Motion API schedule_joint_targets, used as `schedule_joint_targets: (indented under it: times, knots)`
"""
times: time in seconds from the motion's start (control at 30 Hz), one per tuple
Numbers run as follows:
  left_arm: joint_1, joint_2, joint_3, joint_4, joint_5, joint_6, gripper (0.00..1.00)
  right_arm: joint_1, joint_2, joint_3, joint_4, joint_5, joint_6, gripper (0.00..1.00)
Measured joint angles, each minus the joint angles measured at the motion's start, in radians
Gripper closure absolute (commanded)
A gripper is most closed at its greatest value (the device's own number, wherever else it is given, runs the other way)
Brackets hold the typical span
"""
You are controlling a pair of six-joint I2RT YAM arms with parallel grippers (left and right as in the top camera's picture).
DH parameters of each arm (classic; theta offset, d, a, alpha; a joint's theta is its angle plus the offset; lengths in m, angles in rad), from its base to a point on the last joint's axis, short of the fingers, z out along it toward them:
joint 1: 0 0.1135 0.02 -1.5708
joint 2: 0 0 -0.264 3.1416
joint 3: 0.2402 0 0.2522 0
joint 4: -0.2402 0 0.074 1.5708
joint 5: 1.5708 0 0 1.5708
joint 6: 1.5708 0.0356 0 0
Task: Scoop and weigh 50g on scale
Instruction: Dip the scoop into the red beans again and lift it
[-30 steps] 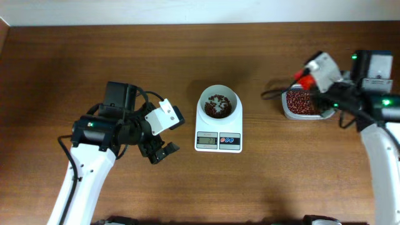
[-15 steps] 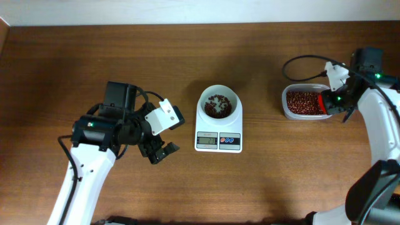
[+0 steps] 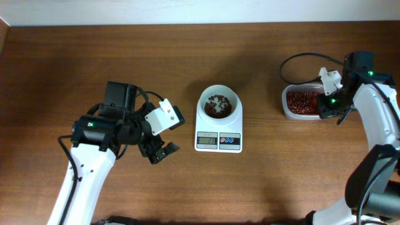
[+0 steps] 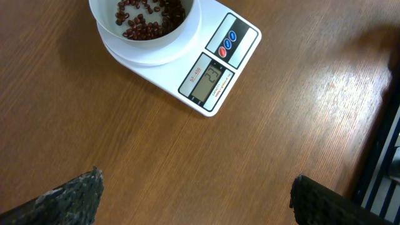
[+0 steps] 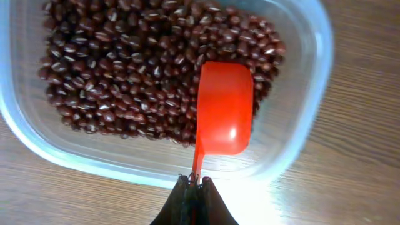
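Observation:
The white scale [image 3: 218,132] stands mid-table, its bowl holding a small heap of dark reddish-brown beans [image 3: 218,106]. In the left wrist view the scale [image 4: 215,69] and its beans [image 4: 147,15] lie ahead of my left gripper [image 4: 197,194], which is open over bare wood. From overhead the left gripper [image 3: 159,152] is left of the scale. My right gripper [image 5: 195,181] is shut on the thin handle of an orange-red scoop [image 5: 225,115]. The scoop's cup lies over the beans [image 5: 137,75] in the clear tub [image 5: 294,144], with no beans on its visible face.
The clear tub [image 3: 289,112] sits at the right of the table, and my right gripper [image 3: 327,104] is at its right end. A black cable [image 3: 290,62] loops behind the tub. The left arm [image 3: 94,134] fills the table's left side.
The right gripper has swung from above the tub's back to its right end and brought the scoop down over the beans in the tub. The left arm has not moved.

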Motion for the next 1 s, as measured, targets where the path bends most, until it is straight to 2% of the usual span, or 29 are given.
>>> schedule_joint_targets:
  times: [0.23,0.4,0.53,0.73,1.0]
  knots:
    - [0.0,0.0,0.0,0.0,0.0,0.0,0.01,-0.021,0.012,0.0,-0.006,-0.201,0.063,0.96]
    - [0.0,0.0,0.0,0.0,0.0,0.0,0.01,-0.13,0.026,0.0,-0.011,-0.371,0.101,0.96]
    - [0.0,0.0,0.0,0.0,0.0,0.0,0.01,-0.24,0.114,0.001,-0.032,-0.546,0.104,0.96]
    - [0.0,0.0,0.0,0.0,0.0,0.0,0.01,-0.292,0.227,0.01,-0.071,-0.76,0.091,0.96]
    - [0.0,0.0,0.0,0.0,0.0,0.0,0.01,-0.308,0.249,0.01,-0.092,-0.818,0.069,0.96]
